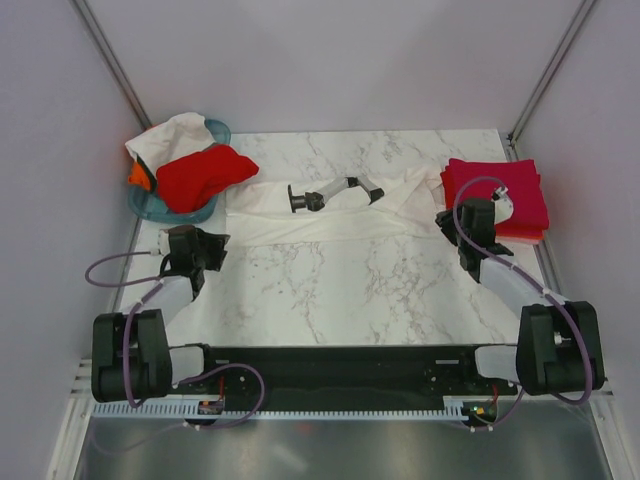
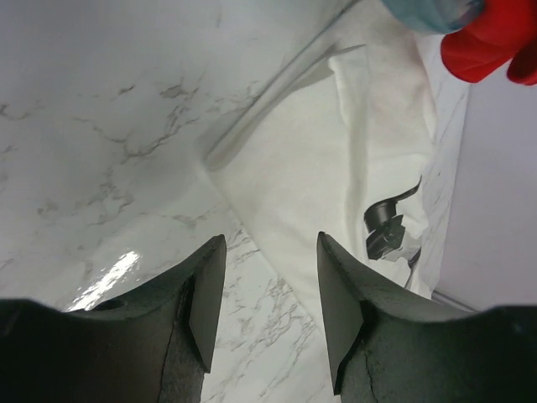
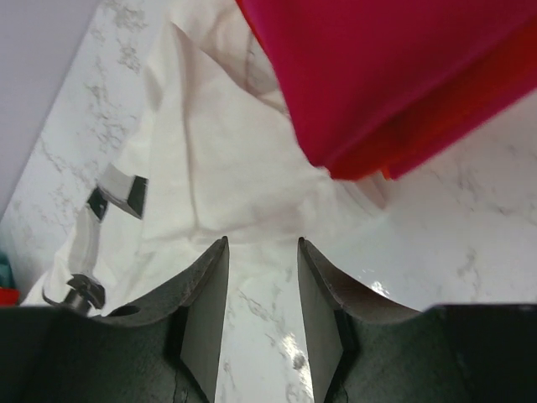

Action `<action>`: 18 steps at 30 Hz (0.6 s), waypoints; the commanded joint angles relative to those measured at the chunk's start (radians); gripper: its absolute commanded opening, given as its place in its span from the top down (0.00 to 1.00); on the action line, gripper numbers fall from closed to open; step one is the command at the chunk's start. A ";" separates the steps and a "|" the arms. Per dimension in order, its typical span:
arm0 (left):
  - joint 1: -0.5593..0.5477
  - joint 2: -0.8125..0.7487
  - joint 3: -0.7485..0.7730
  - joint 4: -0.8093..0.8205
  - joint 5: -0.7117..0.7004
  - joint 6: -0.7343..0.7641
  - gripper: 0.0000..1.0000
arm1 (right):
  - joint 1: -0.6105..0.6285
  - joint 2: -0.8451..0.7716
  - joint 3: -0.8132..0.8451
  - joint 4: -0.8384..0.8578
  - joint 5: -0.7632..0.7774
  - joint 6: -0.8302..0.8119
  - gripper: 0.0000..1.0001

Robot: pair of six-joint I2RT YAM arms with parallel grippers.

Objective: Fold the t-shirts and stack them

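One white t-shirt (image 1: 300, 225), long axis left to right across the table (image 1: 330, 295).

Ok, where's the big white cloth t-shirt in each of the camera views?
Top external: the large white cloth t-shirt lies across the white marble table's middle.
Left wrist: the shirt fills the upper right.
Right wrist: the shirt sits upper left, beside the folded red shirts.
Shared landmark: the black-and-grey shape on the shirt, seen in all three.

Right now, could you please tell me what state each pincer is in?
Left pincer: open, holding nothing.
Right pincer: open, holding nothing.
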 commanded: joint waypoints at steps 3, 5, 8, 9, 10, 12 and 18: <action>-0.001 -0.001 -0.059 0.122 0.014 -0.055 0.47 | 0.015 -0.044 -0.188 0.161 0.057 0.152 0.55; -0.001 0.011 -0.067 0.134 0.011 -0.059 0.47 | 0.021 -0.038 -0.225 0.184 0.083 0.172 0.55; -0.001 0.039 -0.075 0.157 0.002 -0.065 0.47 | 0.026 0.008 -0.236 0.229 0.118 0.200 0.55; -0.001 0.045 -0.076 0.162 0.001 -0.067 0.47 | 0.024 0.023 -0.233 0.253 0.123 0.207 0.55; -0.001 0.057 -0.076 0.171 -0.002 -0.070 0.47 | 0.027 0.058 -0.227 0.267 0.124 0.216 0.54; -0.001 0.067 -0.076 0.177 0.001 -0.076 0.48 | 0.026 0.097 -0.216 0.305 0.130 0.233 0.53; -0.001 0.079 -0.081 0.189 -0.005 -0.078 0.50 | 0.029 0.225 -0.164 0.347 0.158 0.261 0.52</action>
